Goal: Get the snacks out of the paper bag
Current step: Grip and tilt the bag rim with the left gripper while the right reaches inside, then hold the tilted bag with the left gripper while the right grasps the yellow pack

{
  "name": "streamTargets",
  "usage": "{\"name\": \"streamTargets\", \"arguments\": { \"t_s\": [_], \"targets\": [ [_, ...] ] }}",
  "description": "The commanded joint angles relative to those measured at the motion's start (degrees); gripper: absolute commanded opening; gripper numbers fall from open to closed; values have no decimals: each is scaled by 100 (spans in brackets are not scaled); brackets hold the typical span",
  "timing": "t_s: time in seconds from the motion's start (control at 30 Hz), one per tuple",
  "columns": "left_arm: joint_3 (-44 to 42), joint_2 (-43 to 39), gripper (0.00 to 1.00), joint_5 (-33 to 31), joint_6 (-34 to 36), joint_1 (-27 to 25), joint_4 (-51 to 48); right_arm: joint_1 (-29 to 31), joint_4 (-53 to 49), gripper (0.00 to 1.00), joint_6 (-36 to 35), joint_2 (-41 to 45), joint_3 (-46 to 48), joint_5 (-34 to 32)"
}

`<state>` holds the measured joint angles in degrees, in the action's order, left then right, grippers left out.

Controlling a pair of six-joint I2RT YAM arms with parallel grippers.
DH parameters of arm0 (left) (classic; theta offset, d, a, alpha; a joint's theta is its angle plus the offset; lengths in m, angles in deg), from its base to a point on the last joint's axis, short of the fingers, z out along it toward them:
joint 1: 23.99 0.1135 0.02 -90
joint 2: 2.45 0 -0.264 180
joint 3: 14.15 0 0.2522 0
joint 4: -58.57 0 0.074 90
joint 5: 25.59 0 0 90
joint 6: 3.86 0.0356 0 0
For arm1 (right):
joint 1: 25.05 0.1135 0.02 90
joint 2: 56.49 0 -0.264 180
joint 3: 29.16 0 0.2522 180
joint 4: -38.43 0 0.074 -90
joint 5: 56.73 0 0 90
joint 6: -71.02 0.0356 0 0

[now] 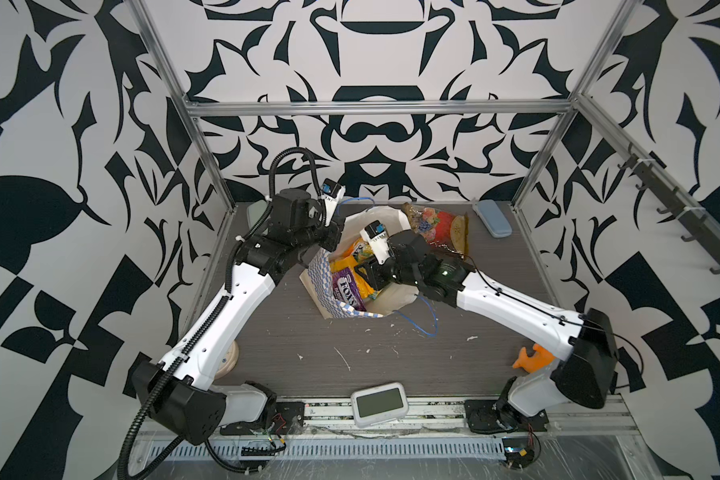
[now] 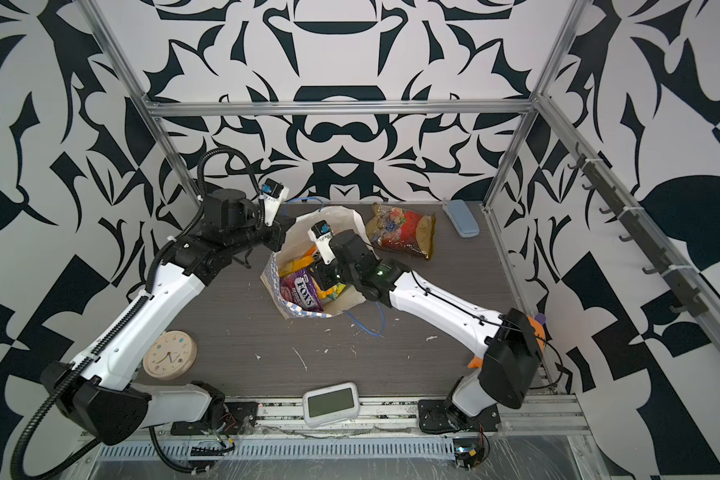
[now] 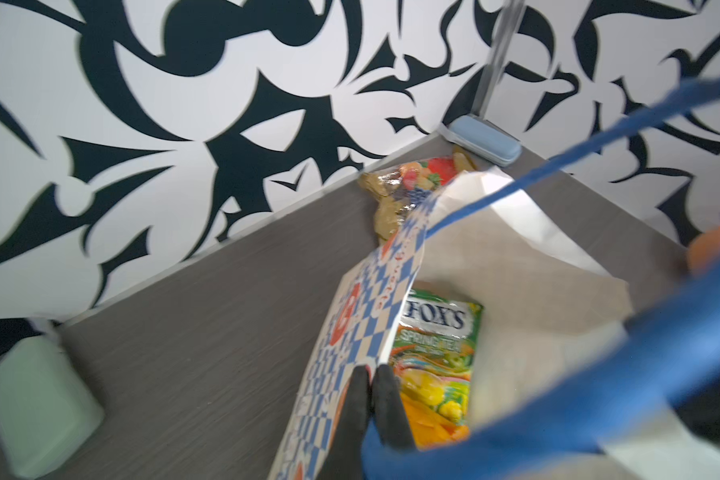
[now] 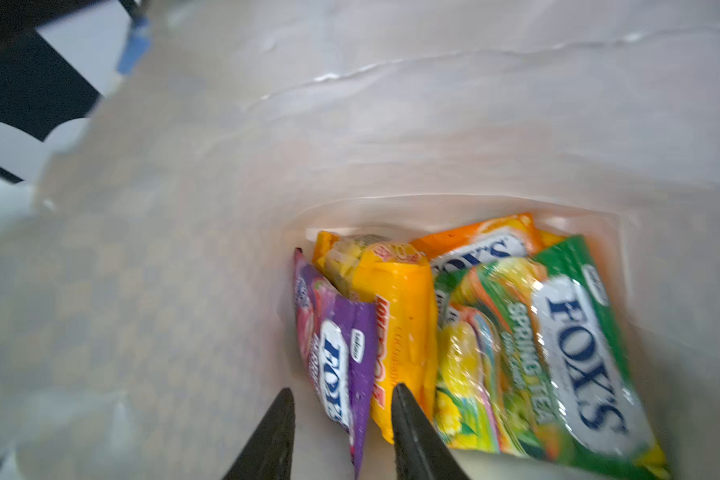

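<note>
Right wrist view: right gripper (image 4: 341,390) deep inside paper bag (image 4: 350,124), jaws spread either side of purple FOX'S packet (image 4: 333,332), no pinch yet. Left gripper (image 3: 373,370) pressed together on checkered bag rim, likely to steady bag and hold mouth open. Bag near upright, leaning, mouth up. Purple packet on edge, long axis toward mouth; yellow-orange packet (image 4: 395,316) and green FOX'S packet (image 4: 558,353) alongside. Fruit-print packet (image 1: 437,228) already out on table (image 1: 350,353), behind bag.

Top views look down; close wrist cameras seemingly share paper bag (image 4: 350,124).
</note>
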<state>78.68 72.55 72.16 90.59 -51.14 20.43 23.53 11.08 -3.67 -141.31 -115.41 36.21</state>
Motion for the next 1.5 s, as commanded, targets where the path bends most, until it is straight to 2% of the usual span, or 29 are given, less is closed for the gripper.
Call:
{"name": "streamTargets", "arguments": {
  "t_s": [0.0,0.13,0.33,0.53,0.63,0.73,0.83,1.07,1.2,1.27,1.47],
  "targets": [
    [-307,-355,0,552,-377,-44,611,10,-78,43,94,399,365,-1050],
    [-392,-388,0,858,-691,-109,630,10,-244,45,25,505,591,-1801],
    [-383,-433,0,1111,-936,-423,731,7,-394,51,-107,385,469,-1892],
    [-633,-659,0,996,-1005,-594,849,-94,-271,55,-437,372,549,-2015],
    [-738,-747,0,891,-922,-597,856,-305,0,56,-510,246,654,-1656],
    [-774,-792,0,728,-832,-593,880,-547,209,56,-373,160,666,-931],
    [-791,-817,0,596,-784,-589,904,-590,321,56,-354,138,662,-796],
    [-812,-675,0,438,-705,-593,942,-612,265,56,-441,-205,524,770],
    [-822,-663,0,440,-722,-589,1023,-627,528,56,-336,-329,712,839],
    [-806,-651,0,408,-701,-590,991,-664,728,57,-280,-433,745,1103],
    [-818,-670,0,370,-681,-589,957,-674,994,57,-189,-979,525,1424]
  ]
}}
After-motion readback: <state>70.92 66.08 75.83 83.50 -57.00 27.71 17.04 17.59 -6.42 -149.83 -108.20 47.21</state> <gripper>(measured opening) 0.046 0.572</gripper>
